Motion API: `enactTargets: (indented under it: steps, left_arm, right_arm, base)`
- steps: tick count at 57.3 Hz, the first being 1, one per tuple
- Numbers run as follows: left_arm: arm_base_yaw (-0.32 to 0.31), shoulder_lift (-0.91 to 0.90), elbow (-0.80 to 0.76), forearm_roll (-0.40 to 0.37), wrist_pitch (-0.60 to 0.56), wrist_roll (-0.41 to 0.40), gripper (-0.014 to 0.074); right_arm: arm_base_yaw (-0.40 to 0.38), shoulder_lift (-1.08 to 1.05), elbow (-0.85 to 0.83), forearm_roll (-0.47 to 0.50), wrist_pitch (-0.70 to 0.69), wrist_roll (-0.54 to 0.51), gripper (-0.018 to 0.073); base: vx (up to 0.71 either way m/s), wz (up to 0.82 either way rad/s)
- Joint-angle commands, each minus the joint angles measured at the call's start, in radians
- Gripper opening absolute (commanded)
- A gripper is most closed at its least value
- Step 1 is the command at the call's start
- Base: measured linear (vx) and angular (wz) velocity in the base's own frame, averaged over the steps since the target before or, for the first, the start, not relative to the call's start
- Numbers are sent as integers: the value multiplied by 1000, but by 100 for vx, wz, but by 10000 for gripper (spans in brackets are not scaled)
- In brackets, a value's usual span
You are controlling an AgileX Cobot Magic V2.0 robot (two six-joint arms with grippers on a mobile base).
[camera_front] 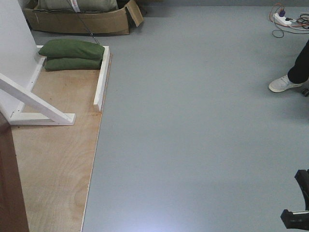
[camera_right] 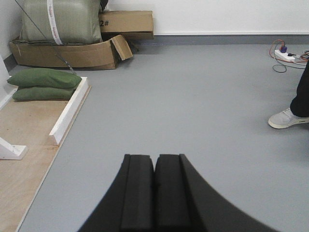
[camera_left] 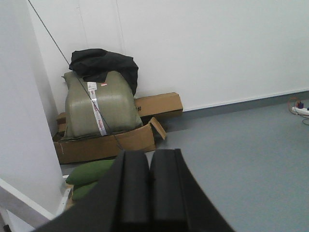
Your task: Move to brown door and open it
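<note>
brown door (camera_front: 9,193) edge at 8 o'clock in front view, plywood base (camera_front: 53,164) right beside it, green sandbags (camera_front: 71,54) at 10 o'clock, left tool (camera_left: 149,162) fully closed, empty, right tool (camera_right: 154,164) fully closed, empty, grey floor (camera_front: 193,121) ahead

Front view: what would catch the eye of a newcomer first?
Two green sandbags lie stacked at the upper left, on a plywood base near a white brace. A person's white shoe stands at the right edge. A strip of the brown door shows at the lower left.
</note>
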Motion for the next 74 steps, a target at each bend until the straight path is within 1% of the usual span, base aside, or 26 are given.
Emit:
enactTargets:
  steps: [1,15,22,27,31,40,50,68,74]
  left_arm:
    - [1,-13,-20,-10,-116,-1,36]
    - [-3,6,-34,-11,-182,-12,36]
    - [-3,103,-76,-11,-236,-91,36]
    - [-3,186,-135,-11,-241,-146,36]
    - [-3,232,-180,-11,-240,-167,36]
    - [-3,295,-272,-11,-240,-167,36]
    - [-3,319,-342,-11,-241,-163,36]
    - [-3,326,-386,-9,-273,-154,36]
    - [-3,326,-403,-9,-273,-132,36]
  right_arm:
    - [0,-6,4,-3,-77,-6,0]
    - [0,-6,4,-3,-77,-6,0]
    - [0,-6,4,-3,-77,-6,0]
    - [0,-6,4,-3,-77,-6,0]
    - [0,-6,4,-3,-77,-6,0]
    - [0,-6,4,-3,-77,-6,0]
    - [0,-6,4,-3,-77,-6,0]
    - [0,-6,4,-3,-77,-6,0]
    - [0,-6,4,-3,-77,-6,0]
  base:
    - [0,0]
    - [0,0]
    - [0,0]
    - [0,0]
    - [0,0]
    - [0,0]
    - [0,0]
    - [0,0]
    - [0,0]
